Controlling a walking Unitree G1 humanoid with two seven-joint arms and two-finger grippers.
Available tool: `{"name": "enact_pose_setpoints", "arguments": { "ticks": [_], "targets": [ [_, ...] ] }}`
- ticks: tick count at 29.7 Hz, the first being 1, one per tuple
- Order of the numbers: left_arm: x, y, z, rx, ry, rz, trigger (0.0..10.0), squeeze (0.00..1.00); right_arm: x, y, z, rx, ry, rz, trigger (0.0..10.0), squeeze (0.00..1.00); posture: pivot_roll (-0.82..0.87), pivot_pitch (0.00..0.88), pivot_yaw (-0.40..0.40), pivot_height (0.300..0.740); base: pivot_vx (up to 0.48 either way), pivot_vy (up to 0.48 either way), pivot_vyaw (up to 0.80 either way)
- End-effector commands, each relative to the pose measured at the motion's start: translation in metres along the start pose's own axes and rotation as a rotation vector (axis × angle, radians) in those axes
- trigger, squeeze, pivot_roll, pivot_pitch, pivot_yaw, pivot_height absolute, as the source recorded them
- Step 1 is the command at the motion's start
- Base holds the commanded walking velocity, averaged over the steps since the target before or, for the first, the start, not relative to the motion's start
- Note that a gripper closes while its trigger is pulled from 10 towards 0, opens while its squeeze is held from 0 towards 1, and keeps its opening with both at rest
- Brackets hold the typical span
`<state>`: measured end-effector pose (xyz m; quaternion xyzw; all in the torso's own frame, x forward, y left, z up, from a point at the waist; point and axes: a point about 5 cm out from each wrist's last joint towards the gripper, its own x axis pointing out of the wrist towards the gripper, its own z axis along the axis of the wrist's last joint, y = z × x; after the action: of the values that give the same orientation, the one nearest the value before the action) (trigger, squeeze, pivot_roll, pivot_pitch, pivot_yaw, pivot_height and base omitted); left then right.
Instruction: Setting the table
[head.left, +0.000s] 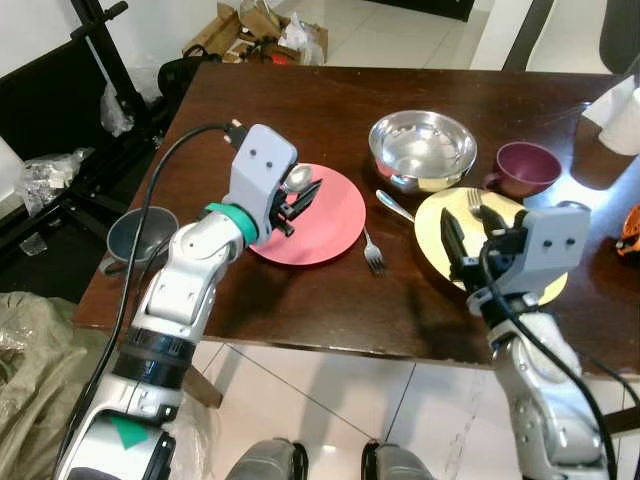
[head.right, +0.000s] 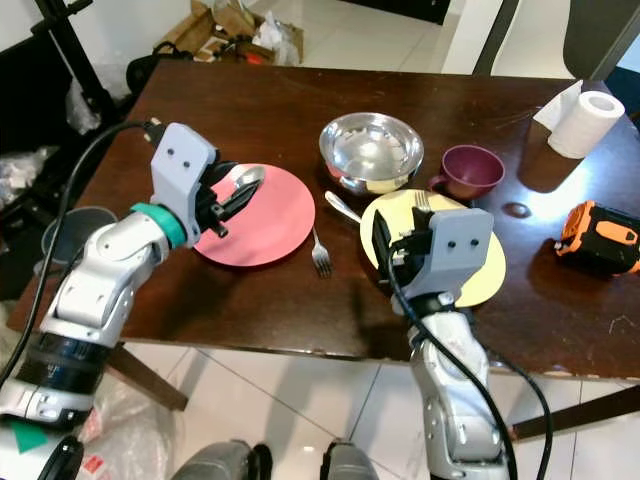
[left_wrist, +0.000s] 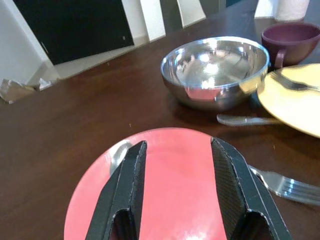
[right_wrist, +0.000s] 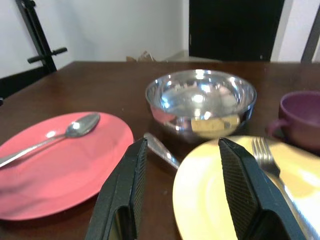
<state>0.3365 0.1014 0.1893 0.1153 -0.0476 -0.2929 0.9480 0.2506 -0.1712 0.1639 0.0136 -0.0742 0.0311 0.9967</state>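
A red plate lies on the dark wooden table with a silver spoon on it. My left gripper hovers open just over the plate's left part, beside the spoon's bowl. To the right is a yellow plate carrying a fork. My right gripper stands open above that plate's near left edge. Between the plates a second fork and another silver utensil rest on the table. Behind them stand a steel bowl and a maroon cup.
A paper towel roll and an orange and black tool sit at the table's right side. A grey mug stands at the left edge. Boxes and a black stand are on the floor beyond.
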Motion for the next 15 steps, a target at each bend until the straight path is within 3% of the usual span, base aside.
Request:
{"name": "enact_pose_setpoints", "arguments": {
  "ticks": [1, 15],
  "targets": [
    [-0.0006, -0.0004, -0.0033, 0.006, 0.019, 0.007, 10.0, 0.00, -0.0026, 0.0005, -0.0012, -0.012, 0.016, -0.015, 10.0, 0.00, 0.03, 0.003, 0.105, 0.740, 0.000, 0.000, 0.00],
    [0.0039, -0.0067, -0.0034, 0.016, 0.022, 0.027, 10.0, 0.00, -0.0057, 0.0037, -0.0047, -0.004, 0.034, -0.051, 10.0, 0.00, 0.04, 0.024, 0.107, 0.740, 0.000, 0.000, 0.00]
  ]
}}
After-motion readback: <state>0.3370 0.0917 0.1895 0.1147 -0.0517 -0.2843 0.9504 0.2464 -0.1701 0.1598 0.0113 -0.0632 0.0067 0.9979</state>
